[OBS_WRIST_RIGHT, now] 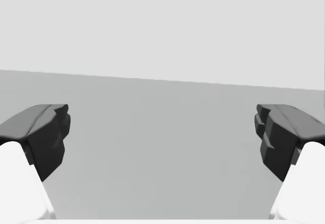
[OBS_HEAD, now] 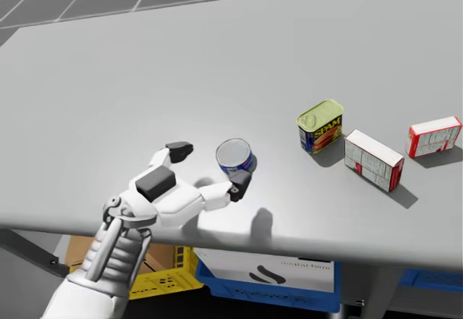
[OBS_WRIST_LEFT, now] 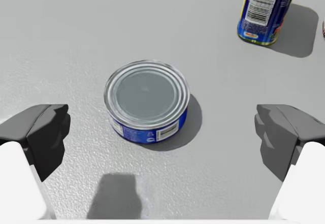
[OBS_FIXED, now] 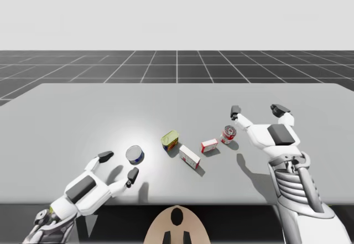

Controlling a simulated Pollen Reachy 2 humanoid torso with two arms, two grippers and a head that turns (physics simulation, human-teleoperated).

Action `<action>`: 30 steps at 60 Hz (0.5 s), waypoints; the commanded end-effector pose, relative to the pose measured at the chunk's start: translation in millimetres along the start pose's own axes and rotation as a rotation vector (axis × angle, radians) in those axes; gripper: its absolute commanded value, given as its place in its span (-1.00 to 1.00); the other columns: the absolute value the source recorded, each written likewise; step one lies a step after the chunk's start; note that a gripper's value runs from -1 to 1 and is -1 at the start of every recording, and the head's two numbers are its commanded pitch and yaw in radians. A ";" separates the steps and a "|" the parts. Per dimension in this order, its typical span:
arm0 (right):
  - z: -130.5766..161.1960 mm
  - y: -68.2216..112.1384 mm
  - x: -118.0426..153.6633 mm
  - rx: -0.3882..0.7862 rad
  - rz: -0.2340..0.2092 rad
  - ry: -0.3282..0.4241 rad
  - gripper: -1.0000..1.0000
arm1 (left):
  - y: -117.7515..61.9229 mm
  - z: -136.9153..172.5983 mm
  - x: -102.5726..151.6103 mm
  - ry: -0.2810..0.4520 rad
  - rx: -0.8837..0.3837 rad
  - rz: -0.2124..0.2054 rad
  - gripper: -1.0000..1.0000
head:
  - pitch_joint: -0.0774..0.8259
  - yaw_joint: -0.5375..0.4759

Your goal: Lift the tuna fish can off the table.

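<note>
The tuna can is a low round tin with a blue side and a ribbed silver lid, standing on the grey table. My left gripper is open just short of it, the can slightly ahead of and between the two dark fingertips, touching neither. My right gripper is open over the right side of the table, with bare tabletop ahead of it.
A blue can with a yellow lid stands right of the tuna can. Further right lie a white box, a red-and-white box and a small red can. Crates sit under the table's front edge.
</note>
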 end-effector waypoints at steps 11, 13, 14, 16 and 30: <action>2.1 -1.0 2.4 -0.004 0.002 -0.007 -1.00 | 8.3 -45.3 -15.8 0.082 0.047 0.037 -1.00 | 0.78 0.65; 2.6 -1.5 3.1 -0.005 0.000 -0.009 -1.00 | 9.1 -48.9 -15.9 0.086 0.050 0.045 -1.00 | 0.78 0.65; 2.7 -1.7 3.4 -0.006 -0.001 -0.009 -1.00 | 9.3 -50.2 -16.0 0.086 0.053 0.045 -1.00 | 0.78 0.65; 3.0 -2.0 3.8 -0.006 -0.001 -0.010 -1.00 | 9.9 -53.4 -15.9 0.088 0.060 0.044 -1.00 | 0.78 0.65; 4.0 -2.6 6.1 -0.005 0.002 -0.020 -1.00 | 7.1 -72.0 -15.0 0.113 0.074 0.041 -1.00 | 0.78 0.65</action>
